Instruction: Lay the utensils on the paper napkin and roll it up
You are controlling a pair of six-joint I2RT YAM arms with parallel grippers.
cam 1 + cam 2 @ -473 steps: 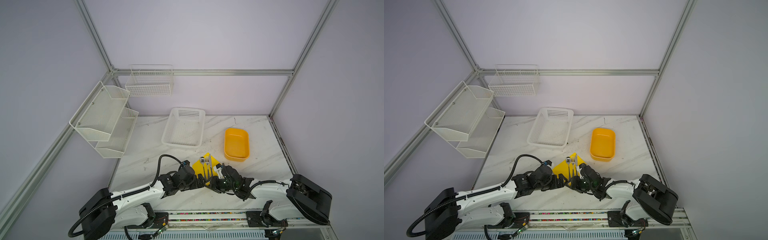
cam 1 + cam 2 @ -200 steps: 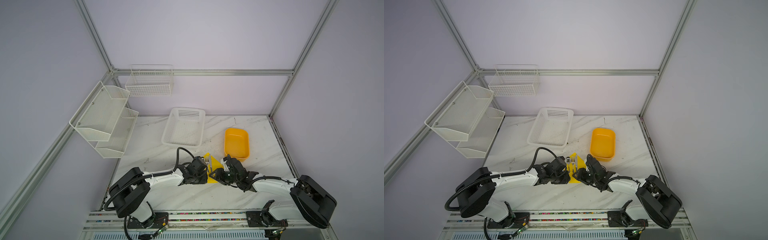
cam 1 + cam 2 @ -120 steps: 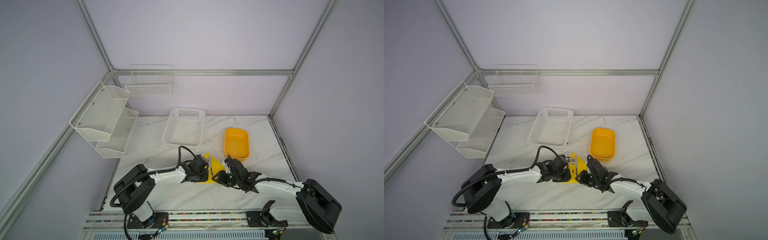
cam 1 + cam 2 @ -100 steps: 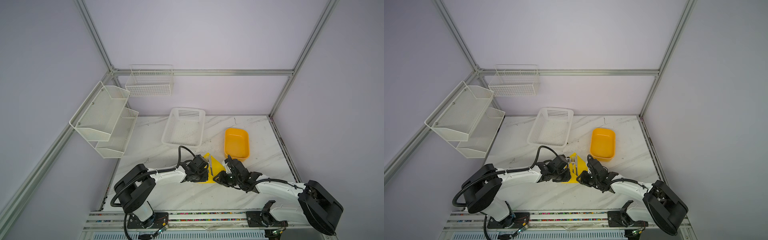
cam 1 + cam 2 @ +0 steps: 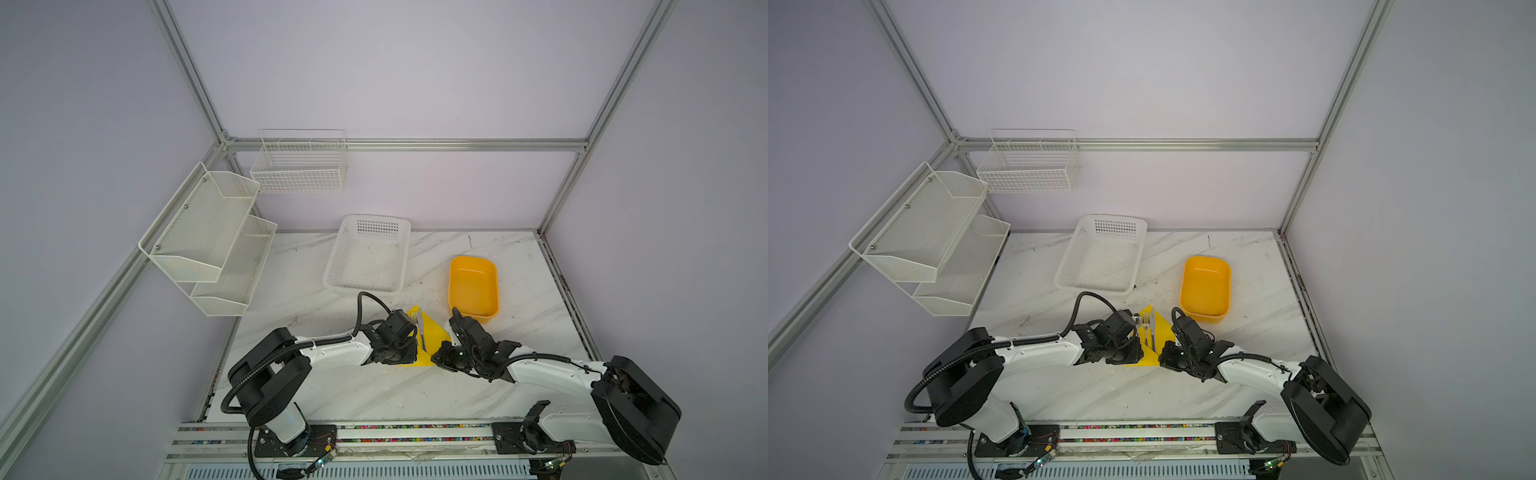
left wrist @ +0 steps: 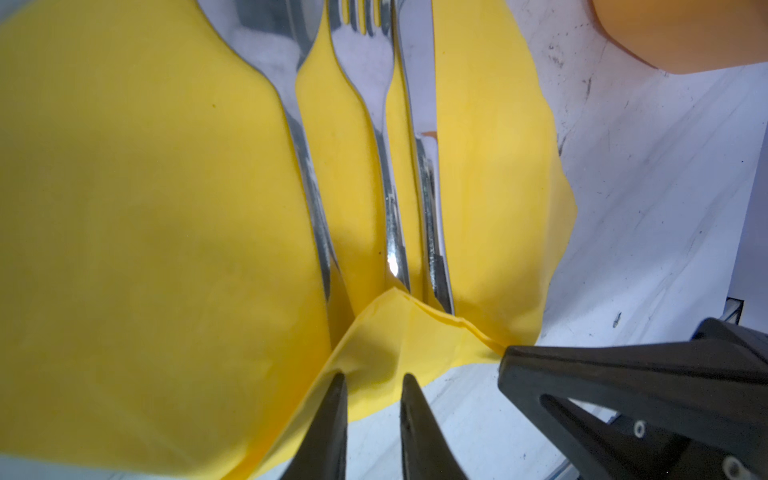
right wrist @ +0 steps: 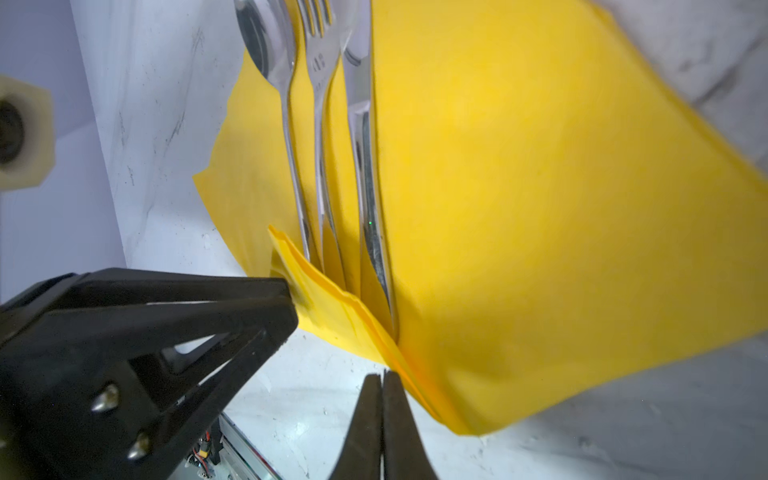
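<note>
Spoon (image 6: pixel 291 83), fork (image 6: pixel 374 104) and knife (image 6: pixel 424 166) lie parallel on the yellow napkin (image 6: pixel 145 208). Left gripper (image 6: pixel 372 386), jaws narrowly parted, is at the folded napkin edge; right gripper (image 6: pixel 623 374) alongside, above the marble counter (image 6: pixel 644 187).

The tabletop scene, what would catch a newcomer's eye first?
The bright yellow paper napkin lies at the front middle of the white marble table, with shiny silver cutlery lined up on it. Both black end effectors, the left end effector and the right end effector, meet at its folded near edge. Behind to the right sits an orange-yellow plastic tub.
</note>
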